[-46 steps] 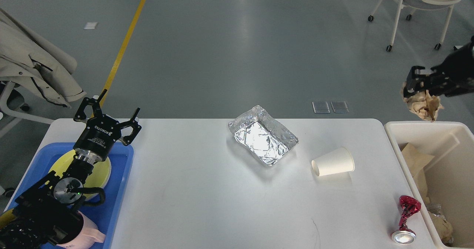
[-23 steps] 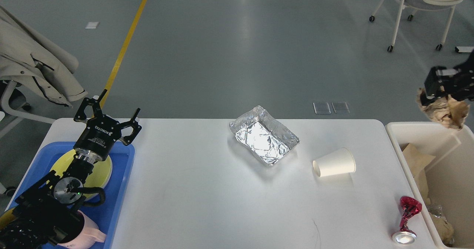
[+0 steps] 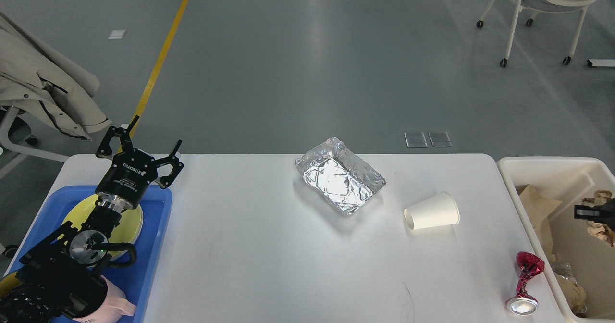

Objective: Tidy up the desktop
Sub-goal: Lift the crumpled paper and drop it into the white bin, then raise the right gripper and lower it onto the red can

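Note:
The white desktop [image 3: 264, 251] holds a crumpled foil tray [image 3: 341, 181], a white paper cup [image 3: 431, 211] lying on its side, and a red foil goblet shape [image 3: 526, 279] near the front right edge. My left gripper [image 3: 144, 142] is open and empty above the back of the blue tray [image 3: 156, 251]. My right gripper [image 3: 584, 212] shows only at the right edge, low inside the cream bin [image 3: 543, 162]. Crumpled brown paper [image 3: 598, 199] bunches around its tip and looks held.
The blue tray at the left holds a yellow plate [image 3: 132, 219] and a pink cup [image 3: 113, 306], partly hidden by my left arm. The bin holds brown paper and foil scraps [image 3: 569, 284]. A chair [image 3: 543, 6] stands far back right; a coat [image 3: 43, 87] hangs at the left.
My right gripper has moved right and down with the crumpled brown paper, from above the bin's back rim into the bin. The left arm has not moved.

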